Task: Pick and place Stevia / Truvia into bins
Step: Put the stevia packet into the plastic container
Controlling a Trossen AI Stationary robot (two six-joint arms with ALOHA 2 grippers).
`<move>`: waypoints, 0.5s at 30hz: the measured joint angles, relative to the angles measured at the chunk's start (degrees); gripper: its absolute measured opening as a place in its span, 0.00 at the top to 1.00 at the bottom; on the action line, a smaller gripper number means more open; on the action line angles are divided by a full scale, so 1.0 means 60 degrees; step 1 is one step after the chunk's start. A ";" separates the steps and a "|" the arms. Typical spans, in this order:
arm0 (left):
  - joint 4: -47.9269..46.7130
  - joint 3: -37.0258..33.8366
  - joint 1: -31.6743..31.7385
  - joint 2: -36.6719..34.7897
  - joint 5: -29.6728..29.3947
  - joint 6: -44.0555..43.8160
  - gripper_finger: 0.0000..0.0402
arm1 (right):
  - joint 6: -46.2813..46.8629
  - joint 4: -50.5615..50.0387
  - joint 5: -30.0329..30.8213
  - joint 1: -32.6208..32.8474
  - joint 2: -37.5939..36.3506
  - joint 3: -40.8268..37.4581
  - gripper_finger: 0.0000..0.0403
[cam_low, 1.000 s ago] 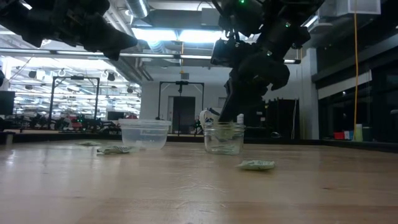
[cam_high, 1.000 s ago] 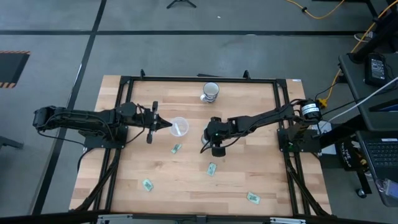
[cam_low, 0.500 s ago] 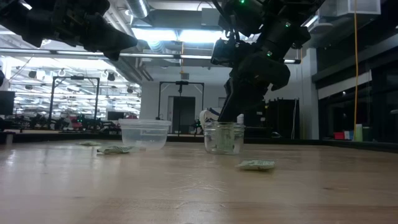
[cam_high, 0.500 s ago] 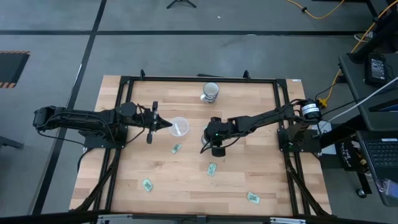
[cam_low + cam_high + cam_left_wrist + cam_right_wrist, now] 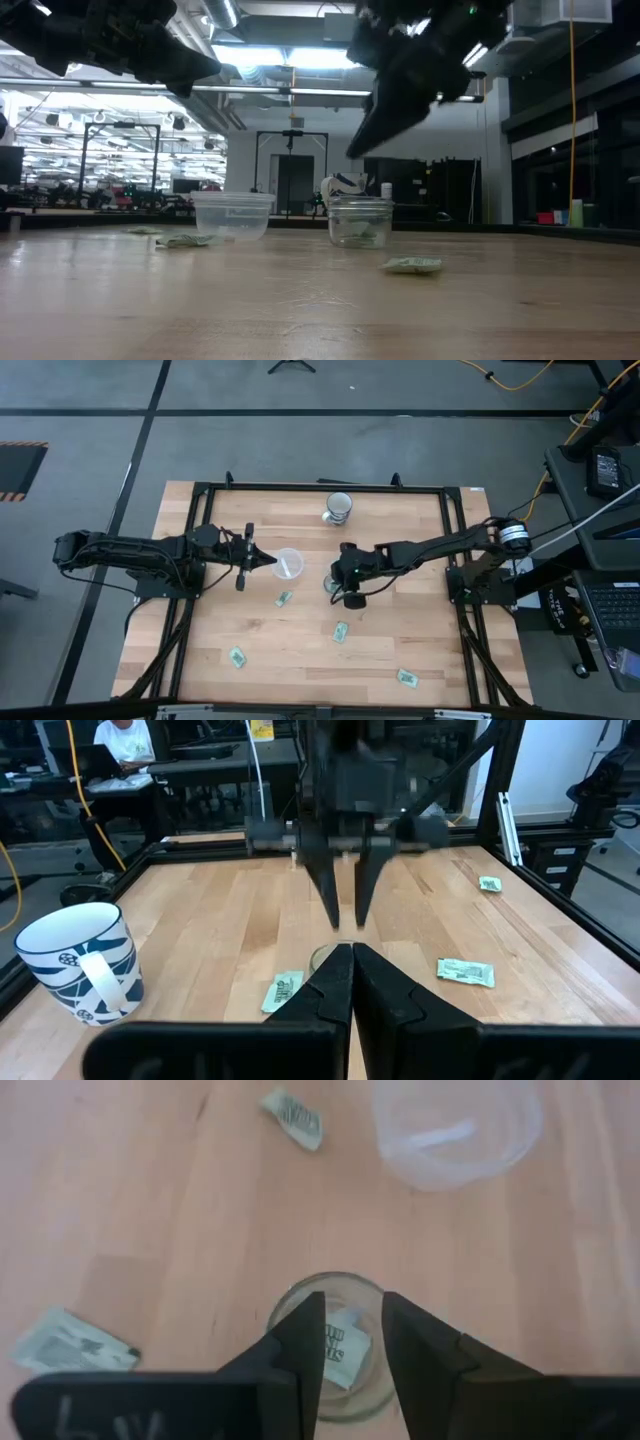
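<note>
Green-and-white sweetener packets lie scattered over a pale wooden table (image 5: 400,610) as the right gripper (image 5: 352,1342) hangs directly above the narrow clear cup (image 5: 333,1344), its two dark fingers parted with nothing between them. One packet (image 5: 343,1342) rests inside that cup, seen from the right wrist view between the spread fingers, which suggests the arm sits there because a drop into this bin has just been made. In the low view the gripper is well clear of the cup's rim, raised above it. The wider translucent cup (image 5: 288,564) stands just beside the left gripper (image 5: 262,561), whose fingers are pressed together and empty; that arm waits at the table's left with its tip pointing at the cup, apparently out of the way rather than working. A pale strip shows inside the wide cup, though whether it is a packet cannot be told. Five packets remain loose on the wood: one (image 5: 283,599) just in front of the wide cup, one (image 5: 341,631) in front of the narrow cup, one just behind it, one (image 5: 237,656) near the front left and one (image 5: 406,677) near the front right. A blue-and-white patterned mug (image 5: 338,507) stands at the far edge, apart from the work. The task looks partly done, with the nearest loose packets the likely next targets. Being flat and thin against the wood, they would call for a low, precise pinch.
</note>
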 joint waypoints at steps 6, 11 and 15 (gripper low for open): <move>-0.0047 0.0000 0.0002 0.0000 -0.0003 0.0000 0.99 | -0.0073 -0.0248 0.0000 0.0024 -0.1163 0.0000 0.75; -0.0064 0.0000 0.0002 0.0000 0.0000 0.0000 0.99 | -0.0317 -0.0554 0.0019 0.0118 -0.1917 0.0000 0.89; -0.0069 0.0000 0.0001 0.0000 0.0000 0.0003 0.99 | -0.0523 0.0295 0.0021 0.0297 -0.2141 -0.0648 0.98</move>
